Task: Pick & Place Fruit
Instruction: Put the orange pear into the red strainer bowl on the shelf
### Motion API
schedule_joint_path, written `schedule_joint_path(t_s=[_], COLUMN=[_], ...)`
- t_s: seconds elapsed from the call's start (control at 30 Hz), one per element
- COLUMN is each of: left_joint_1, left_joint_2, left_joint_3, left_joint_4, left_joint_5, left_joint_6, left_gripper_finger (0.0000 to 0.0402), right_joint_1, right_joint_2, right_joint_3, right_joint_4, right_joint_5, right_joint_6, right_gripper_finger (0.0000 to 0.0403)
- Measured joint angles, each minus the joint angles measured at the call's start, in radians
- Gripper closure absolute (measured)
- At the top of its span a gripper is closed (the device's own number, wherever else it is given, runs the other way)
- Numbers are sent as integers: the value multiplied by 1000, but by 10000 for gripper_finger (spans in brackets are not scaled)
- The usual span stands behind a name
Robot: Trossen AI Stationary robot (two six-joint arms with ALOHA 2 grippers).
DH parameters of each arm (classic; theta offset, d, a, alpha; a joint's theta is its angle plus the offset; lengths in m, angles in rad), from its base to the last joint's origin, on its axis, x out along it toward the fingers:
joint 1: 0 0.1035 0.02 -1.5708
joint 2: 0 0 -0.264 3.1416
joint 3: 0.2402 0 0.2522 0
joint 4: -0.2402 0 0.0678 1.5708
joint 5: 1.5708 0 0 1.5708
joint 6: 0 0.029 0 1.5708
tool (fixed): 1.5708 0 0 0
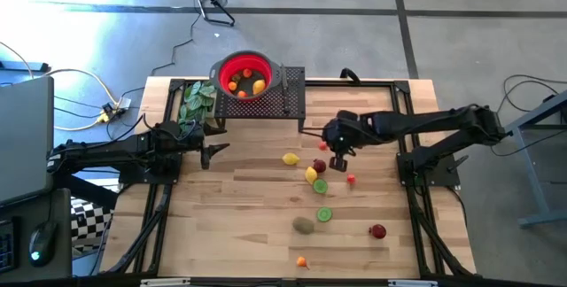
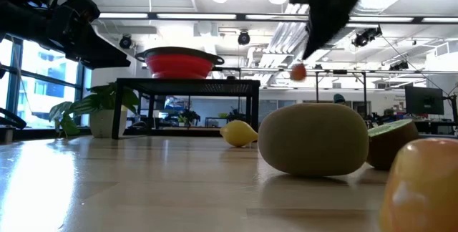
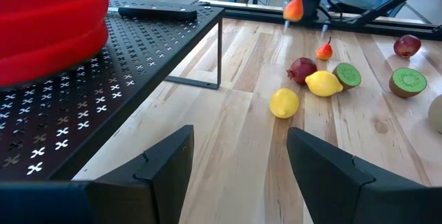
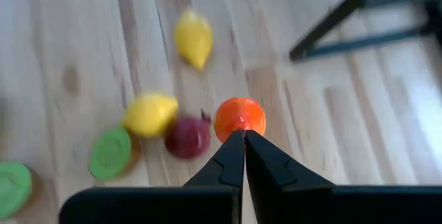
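Observation:
My right gripper [image 4: 244, 135] hangs above the middle of the table, shut on a small orange fruit [image 4: 239, 117], which also shows in the low view [image 2: 298, 71]. Below it on the wood lie two yellow lemons [image 1: 290, 158] [image 1: 311, 174], a dark red fruit [image 1: 319, 166] and a green kiwi half [image 1: 320, 186]. Nearer the front edge lie another kiwi half [image 1: 324, 214], a brown kiwi [image 1: 304, 225], a red fruit [image 1: 378, 231] and a small orange piece [image 1: 301, 261]. My left gripper [image 3: 238, 175] waits open beside the black stand. My right gripper pinches the orange fruit between its two fingertips [image 4: 224, 162], at the edge of the fruit that faces them [image 4: 238, 128]. The fingers slant down from above. The fruit is lifted clear of the table and hangs just beyond the tips.
A red bowl [image 1: 246, 74] with a few fruits in it stands on a black perforated stand [image 1: 288, 101] at the table's far side. A green leafy bunch [image 1: 197, 101] sits at the stand's left. A slim dark object [image 3: 157, 12] lies on the stand. A small red fruit [image 1: 351, 179] lies right of the cluster.

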Motion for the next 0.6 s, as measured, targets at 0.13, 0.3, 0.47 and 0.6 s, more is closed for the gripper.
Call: schedule_joint_path(t_s=[0.13, 0.3, 0.47, 0.6], left_joint_1=[0, 0, 0, 0], left_joint_2=[0, 0, 0, 0], left_joint_3=[0, 0, 0, 0], left_joint_4=[0, 0, 0, 2], left_joint_5=[0, 0, 0, 0], left_joint_6=[0, 0, 0, 0], left_gripper_finger=[174, 174, 174, 174], right_joint_1=[0, -14, -53, -92], right_joint_2=[0, 0, 11, 51], right_joint_3=[77, 149, 157, 157], right_joint_4=[35, 174, 384, 570], right_joint_5=[0, 0, -2, -5], right_joint_6=[-48, -147, -265, -328], right_gripper_finger=[399, 399, 399, 399])
